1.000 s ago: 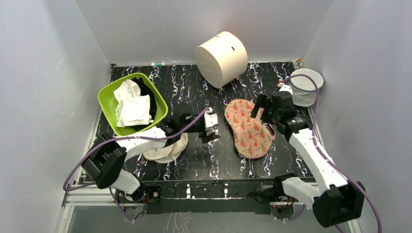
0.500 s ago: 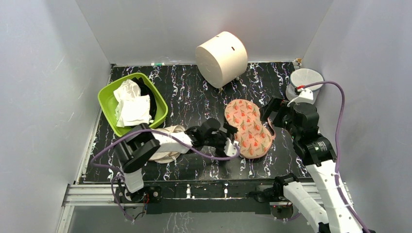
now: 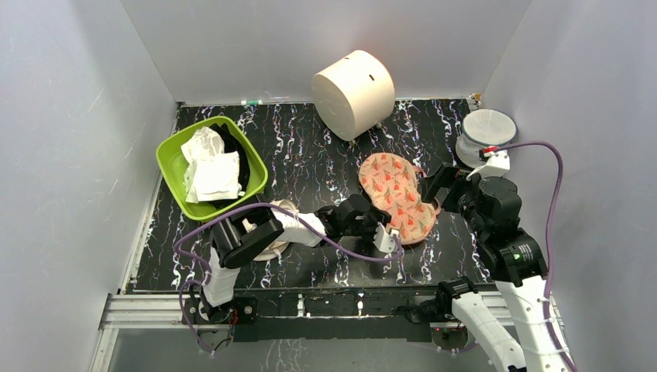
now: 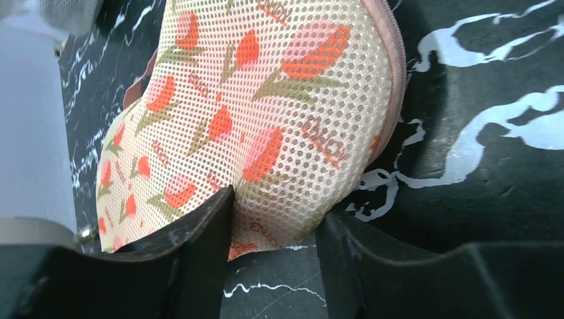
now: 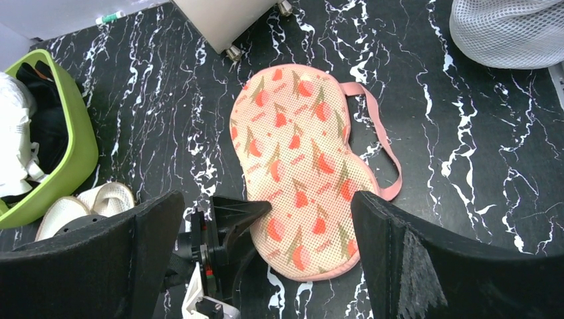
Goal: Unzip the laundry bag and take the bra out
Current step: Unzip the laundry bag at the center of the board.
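The laundry bag (image 3: 395, 194) lies flat and zipped on the black marbled table, peach mesh with orange-red flowers (image 5: 299, 159). My left gripper (image 3: 393, 230) has reached its near left end. In the left wrist view the bag's rounded edge (image 4: 266, 100) bulges between the two black fingers, and my left gripper (image 4: 276, 212) is closing on that edge. My right gripper (image 3: 435, 186) hovers just right of the bag and above it. Its jaws (image 5: 267, 199) stand wide open with nothing between them. The bra is partly hidden.
A green bin (image 3: 166, 151) holding white cloths sits at the back left. A cream cylinder (image 3: 354, 93) lies at the back centre and a white mesh basket (image 3: 484, 132) at the back right. The beige bra lies under the left arm. A pink strap (image 5: 386, 146) loops off the bag's right side.
The left arm swung right to the bag's near end, and its jaws opened wide, then narrowed onto the edge. The right gripper drew back right and rose. The bag turned slightly.
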